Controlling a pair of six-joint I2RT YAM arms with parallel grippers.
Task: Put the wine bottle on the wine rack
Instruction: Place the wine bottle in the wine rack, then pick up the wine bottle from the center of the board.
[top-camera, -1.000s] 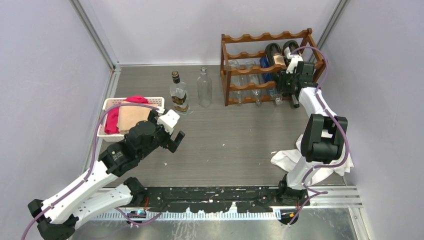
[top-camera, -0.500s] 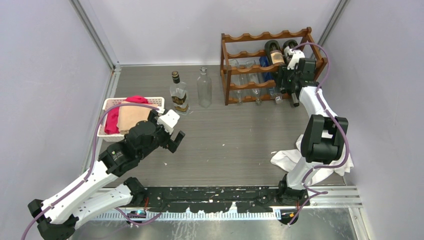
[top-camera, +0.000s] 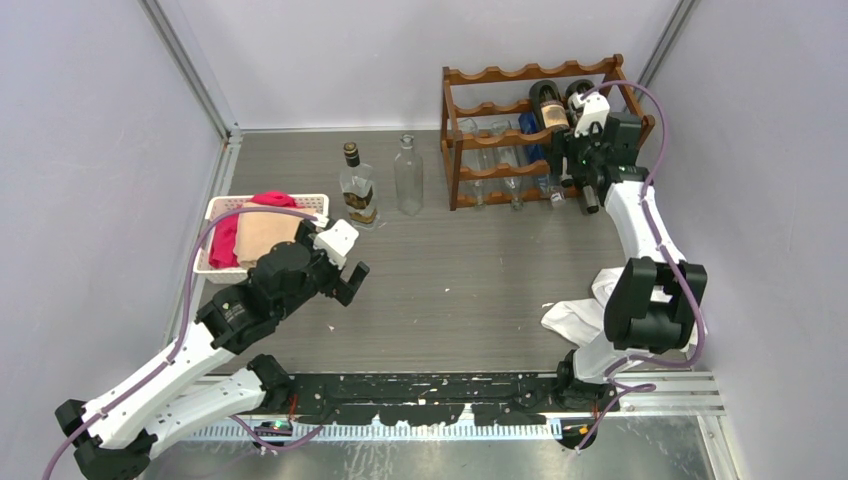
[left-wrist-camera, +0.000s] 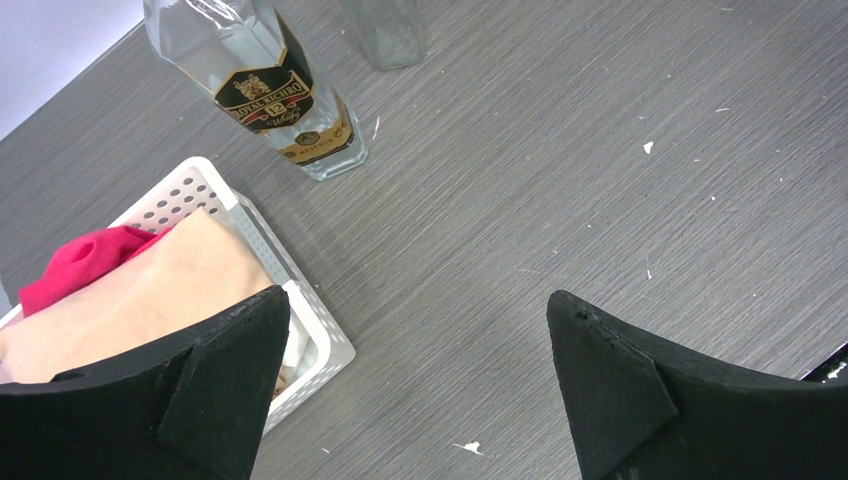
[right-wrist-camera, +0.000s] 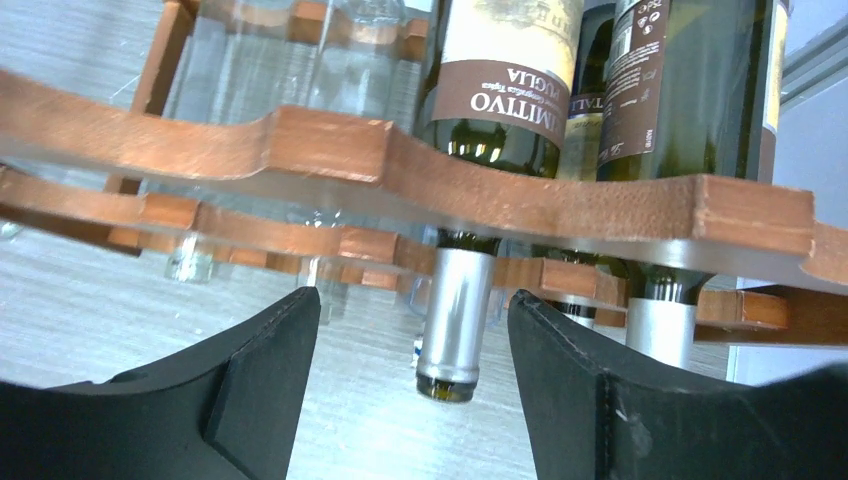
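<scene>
**Reddish-brown wine rack (top-camera: 527, 73) with bottle seated: the release**

The wine bottle (right-wrist-camera: 505, 70) lay cradled at the rack's right end. Its neck pointed between the parted jaws of my right gripper (right-wrist-camera: 410, 310), which gripped nothing. I judged a straight pull-back safest, clear of the neck. My left gripper (left-wrist-camera: 415, 310) hung wide apart, empty.

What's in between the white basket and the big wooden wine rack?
Two bottles stand between the white basket and the wine rack: a labelled whisky bottle, then a clear glass bottle. The top view shows both.
</scene>
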